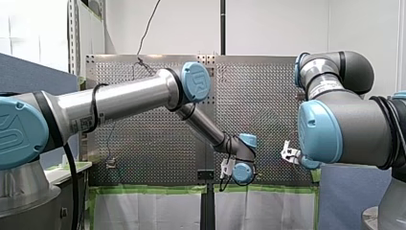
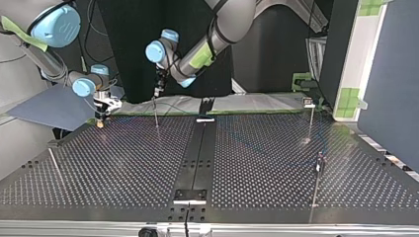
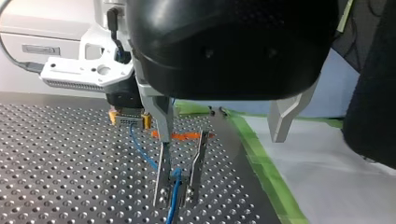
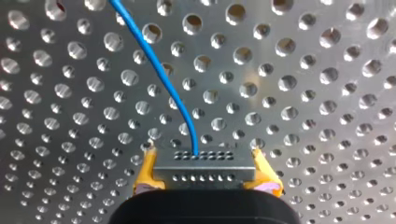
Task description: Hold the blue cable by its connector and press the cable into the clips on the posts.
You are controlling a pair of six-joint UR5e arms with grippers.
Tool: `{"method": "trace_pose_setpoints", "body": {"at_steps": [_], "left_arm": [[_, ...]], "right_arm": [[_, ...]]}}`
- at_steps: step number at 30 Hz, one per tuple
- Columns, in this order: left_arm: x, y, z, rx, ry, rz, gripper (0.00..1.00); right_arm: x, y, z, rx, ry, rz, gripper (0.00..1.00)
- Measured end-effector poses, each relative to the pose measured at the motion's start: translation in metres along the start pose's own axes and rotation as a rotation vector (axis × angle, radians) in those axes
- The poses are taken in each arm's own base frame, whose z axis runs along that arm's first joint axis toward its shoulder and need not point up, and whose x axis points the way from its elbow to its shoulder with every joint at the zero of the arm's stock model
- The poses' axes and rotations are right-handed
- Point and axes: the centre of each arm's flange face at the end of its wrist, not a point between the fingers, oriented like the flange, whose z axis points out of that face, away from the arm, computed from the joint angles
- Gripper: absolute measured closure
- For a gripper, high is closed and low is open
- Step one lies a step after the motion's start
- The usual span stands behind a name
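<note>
Perforated metal table (image 2: pixel 257 163), green tape (image 3: pixel 261 158) along its edge | right gripper (image 4: pixel 205 174) clamps connector (image 4: pixel 204 161) of blue cable (image 4: pixel 154 60) | left gripper (image 3: pixel 222 137) gapes wide over clip post (image 3: pixel 198 158)

Silver-grey tubular arms (image 1: pixel 124 98) carry pale blue joint caps (image 1: pixel 196 81) and black cables (image 1: pixel 73 177); my right jaws wear yellow pads (image 4: pixel 145 170).

cable (image 4: pixel 159 70): blue
connector (image 4: pixel 204 170) between the jaws: grey, rows of holes
pads (image 4: pixel 145 173): yellow
table (image 4: pixel 303 93): silver, perforated
tape (image 3: pixel 261 158): green
</note>
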Motion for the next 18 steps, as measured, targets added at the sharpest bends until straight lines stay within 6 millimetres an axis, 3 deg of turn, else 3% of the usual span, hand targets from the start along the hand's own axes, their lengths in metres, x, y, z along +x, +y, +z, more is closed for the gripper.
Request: {"method": "trace_pose_setpoints", "body": {"at_steps": [12,18], "left_arm": [[-0.042,-0.040,-0.062,-0.014,-0.063,-0.058,0.00],[-0.067,-0.037,-0.074,-0.008,-0.114,-0.129,0.00]], "right_arm": [[-0.001,-0.003,0.000,0.004,-0.002,0.000,1.00],[-0.001,-0.004,-0.001,0.004,-0.006,0.000,1.00]]}}
